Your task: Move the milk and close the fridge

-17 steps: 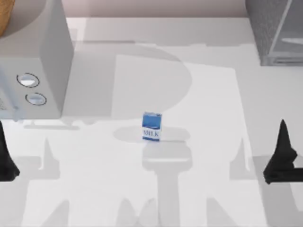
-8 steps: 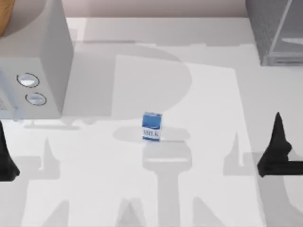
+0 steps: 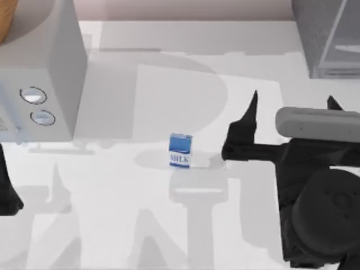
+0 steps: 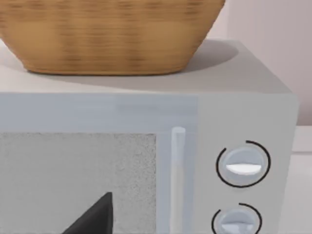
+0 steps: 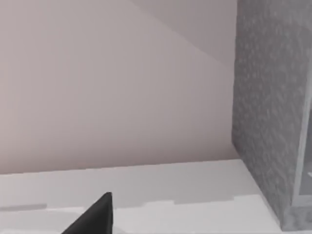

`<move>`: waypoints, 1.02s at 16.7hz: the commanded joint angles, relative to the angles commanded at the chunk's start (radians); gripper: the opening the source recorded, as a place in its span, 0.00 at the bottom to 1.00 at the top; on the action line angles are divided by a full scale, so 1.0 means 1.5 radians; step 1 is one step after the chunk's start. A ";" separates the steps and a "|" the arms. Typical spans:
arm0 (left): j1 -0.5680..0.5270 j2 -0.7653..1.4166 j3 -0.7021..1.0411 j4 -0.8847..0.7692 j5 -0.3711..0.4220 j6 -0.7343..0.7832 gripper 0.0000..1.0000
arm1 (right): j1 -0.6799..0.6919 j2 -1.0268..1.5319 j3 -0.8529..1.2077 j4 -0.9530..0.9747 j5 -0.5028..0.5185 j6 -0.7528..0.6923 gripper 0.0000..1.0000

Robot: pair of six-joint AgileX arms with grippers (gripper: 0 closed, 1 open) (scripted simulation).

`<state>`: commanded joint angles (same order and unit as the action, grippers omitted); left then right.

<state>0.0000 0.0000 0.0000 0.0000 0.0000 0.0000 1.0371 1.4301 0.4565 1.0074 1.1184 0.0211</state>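
One milk carton (image 3: 180, 150) stood upright on the white table (image 3: 112, 225), well in front of the fridge (image 3: 315, 34).
Its upper half was blue, its lower half white with blue "MILK" lettering. The right gripper (image 3: 292, 115) hung just to the carton's right, not touching it, fingers spread apart. The left gripper (image 3: 7, 185) sat parked far left of the carton, before the microwave (image 3: 50, 67); whether its claw was open or closed could not be told.

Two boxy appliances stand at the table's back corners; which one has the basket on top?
The light-grey box with two round dials at the top view's left carries the woven basket. The dark speckled fridge at the right has a lighter door panel and no basket.
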 joint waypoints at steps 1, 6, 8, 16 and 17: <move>0.000 0.000 0.000 0.000 0.000 0.000 1.00 | 0.008 0.069 0.040 0.023 0.016 0.000 1.00; 0.000 0.000 0.000 0.000 0.000 0.000 1.00 | 0.045 0.409 0.231 0.131 0.089 0.004 1.00; 0.000 0.000 0.000 0.000 0.000 0.000 1.00 | 0.055 0.522 0.298 0.167 0.112 0.006 1.00; 0.000 0.000 0.000 0.000 0.000 0.000 1.00 | 0.066 0.708 0.428 0.232 0.147 0.012 1.00; 0.000 0.000 0.000 0.000 0.000 0.000 1.00 | 0.066 0.708 0.428 0.232 0.147 0.012 1.00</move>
<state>0.0000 0.0000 0.0000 0.0000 0.0000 0.0000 1.1361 2.4925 1.0990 1.3556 1.3395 0.0391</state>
